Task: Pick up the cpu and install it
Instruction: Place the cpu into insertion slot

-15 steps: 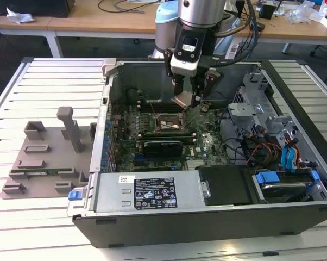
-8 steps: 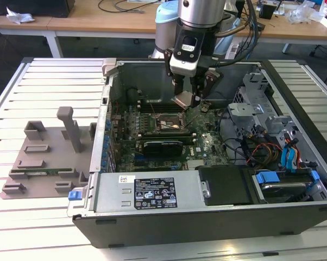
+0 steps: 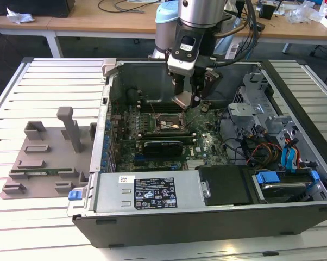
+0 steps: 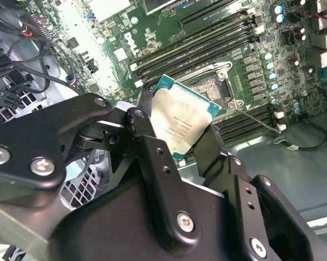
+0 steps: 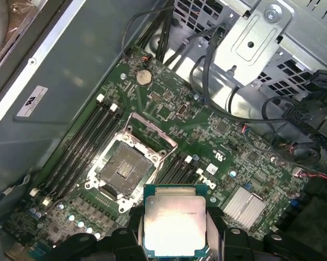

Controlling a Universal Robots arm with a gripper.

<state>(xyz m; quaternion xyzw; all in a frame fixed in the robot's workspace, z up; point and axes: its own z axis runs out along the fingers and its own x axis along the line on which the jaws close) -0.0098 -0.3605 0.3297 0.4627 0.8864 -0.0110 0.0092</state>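
The cpu [image 5: 174, 223], a flat silver square with a thin green border, is held between my black fingers [image 4: 147, 141] in both wrist views. In the exterior view my gripper [image 3: 186, 100] hangs inside the open computer case [image 3: 207, 217], shut on the cpu [image 3: 183, 100], above the motherboard [image 3: 204, 147]. The open socket [image 5: 123, 168] with its raised metal frame lies on the board just beside and below the held cpu [image 4: 182, 122]. The socket [image 4: 212, 87] also peeks out behind the chip in the second wrist view.
Memory slots [image 5: 82, 147] flank the socket. A long black card [image 3: 162, 145] sits on the board. Drive cages and cables [image 3: 266, 130] fill the case toward the exterior view's right. A grey fixture tray with posts [image 3: 49, 155] lies on the table to the exterior view's left.
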